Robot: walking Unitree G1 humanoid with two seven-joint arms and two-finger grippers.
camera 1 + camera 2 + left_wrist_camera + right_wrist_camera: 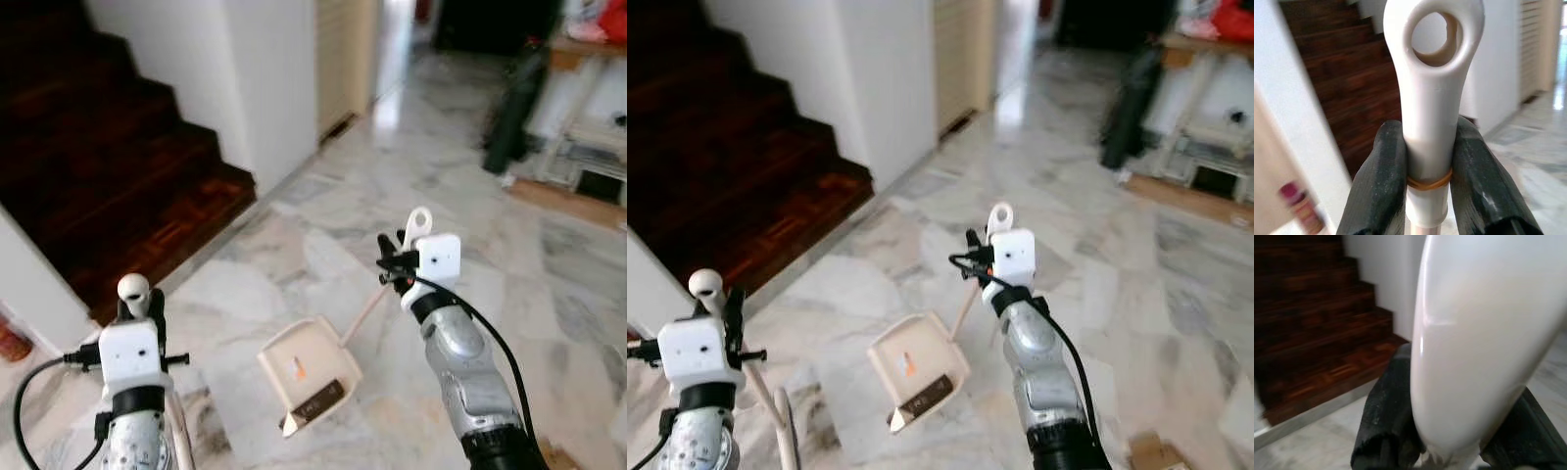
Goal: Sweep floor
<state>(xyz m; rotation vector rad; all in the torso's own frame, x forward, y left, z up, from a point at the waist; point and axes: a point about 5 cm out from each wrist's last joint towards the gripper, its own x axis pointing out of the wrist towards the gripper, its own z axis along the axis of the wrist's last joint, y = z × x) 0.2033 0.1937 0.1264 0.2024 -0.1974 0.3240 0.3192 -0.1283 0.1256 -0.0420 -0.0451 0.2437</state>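
My left hand (1427, 171) is clamped on the broom handle (1432, 98); right hand (400, 262) grips the dustpan handle (418, 223), dustpan (307, 372) resting on the marble floor (294, 255) between my arms. Risk I see: pan tips and spills its debris (300, 369) if I lift unevenly; stairs (118, 166) nearby could snag the broom.

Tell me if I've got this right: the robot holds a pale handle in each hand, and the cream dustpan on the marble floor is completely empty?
Not quite. The dustpan is not empty: the left eye view shows a small orange bit and a dark piece lying in it. The rest holds: the left hand and right hand each grip a pale handle, and the pan sits on the marble floor.
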